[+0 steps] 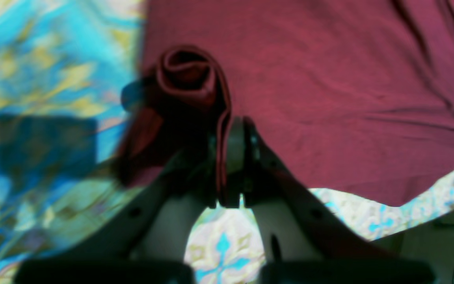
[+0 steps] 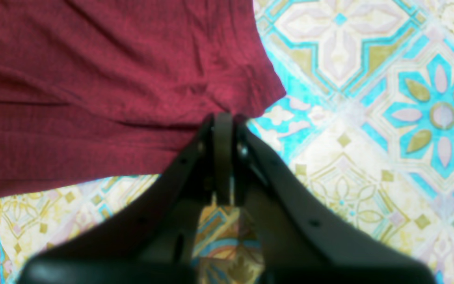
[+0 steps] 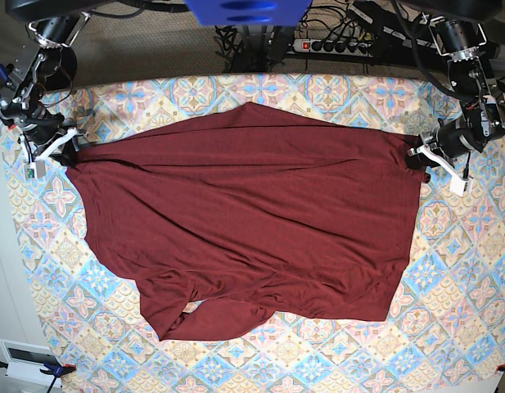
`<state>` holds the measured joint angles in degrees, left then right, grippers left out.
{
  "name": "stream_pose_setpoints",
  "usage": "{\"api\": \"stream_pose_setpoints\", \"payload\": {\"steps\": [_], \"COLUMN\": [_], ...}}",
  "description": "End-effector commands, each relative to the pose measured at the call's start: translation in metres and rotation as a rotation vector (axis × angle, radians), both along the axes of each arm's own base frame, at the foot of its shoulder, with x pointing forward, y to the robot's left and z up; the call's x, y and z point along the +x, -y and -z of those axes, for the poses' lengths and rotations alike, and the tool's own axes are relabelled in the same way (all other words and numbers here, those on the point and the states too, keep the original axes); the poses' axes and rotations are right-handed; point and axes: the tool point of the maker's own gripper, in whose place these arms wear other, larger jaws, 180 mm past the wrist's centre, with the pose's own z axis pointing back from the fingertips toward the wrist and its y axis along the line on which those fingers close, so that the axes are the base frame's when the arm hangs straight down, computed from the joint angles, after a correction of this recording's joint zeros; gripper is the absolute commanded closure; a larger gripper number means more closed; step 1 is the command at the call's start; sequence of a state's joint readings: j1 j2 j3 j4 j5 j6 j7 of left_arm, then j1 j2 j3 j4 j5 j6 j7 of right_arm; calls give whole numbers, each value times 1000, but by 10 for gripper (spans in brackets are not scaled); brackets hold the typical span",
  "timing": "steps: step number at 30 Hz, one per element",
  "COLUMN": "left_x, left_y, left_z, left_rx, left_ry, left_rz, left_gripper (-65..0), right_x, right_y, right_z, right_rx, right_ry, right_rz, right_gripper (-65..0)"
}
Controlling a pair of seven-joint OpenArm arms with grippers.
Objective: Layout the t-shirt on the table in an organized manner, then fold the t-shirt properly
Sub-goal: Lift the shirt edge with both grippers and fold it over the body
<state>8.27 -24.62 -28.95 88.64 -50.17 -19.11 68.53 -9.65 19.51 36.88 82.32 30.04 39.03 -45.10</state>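
Two grippers are at work on one t-shirt (image 3: 252, 221), which lies spread across the middle of the one table (image 3: 465, 270), its patterned cloth showing all around the garment. The left gripper (image 1: 231, 130) has its jaws pressed together on a rolled-over bit of the fabric's edge, the red cloth curling up just past the fingertips in the left wrist view; the right gripper (image 2: 223, 118) is likewise clamped shut on a corner of the hem, with the fabric bunching into small creases where it is pinched. In the base view the two arms sit at opposite far corners of the shirt, and the edge between them looks drawn fairly taut. My reading is that the laying-out step is in hand, not the folding: the far edge is stretched, but the near part is untidy, with a flap folded under near the lower middle and wrinkles running across the body. The next move probably calls for both arms to pull evenly apart and lower the held corners flat, then let go without dragging the cloth, so that the crumpled near side can be smoothed before any fold; an uneven tug would likely skew the whole garment
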Motion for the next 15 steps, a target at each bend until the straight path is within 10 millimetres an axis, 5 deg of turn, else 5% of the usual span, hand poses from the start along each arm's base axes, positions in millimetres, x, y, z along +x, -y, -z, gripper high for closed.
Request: {"api": "stream_pose_setpoints", "payload": {"steps": [1,7,15], "left_x": [7,-3,-26], "left_y": [-8,-8,-17], "left_z": [-10,11,21], "left_rx": [29,155,190], "left_ry": [34,-61,-126], "left_rz": [2,74,96], "left_gripper": [-1,-24,-200], "right_x": [9,9,9], "right_y": [7,7,7], "right_z": [-15,-15,-15], "right_rx": [-16,-16,-16], "right_ry": [51,51,51], "right_rz": [-4,-4,-4], "right_gripper": [0,0,0]}}
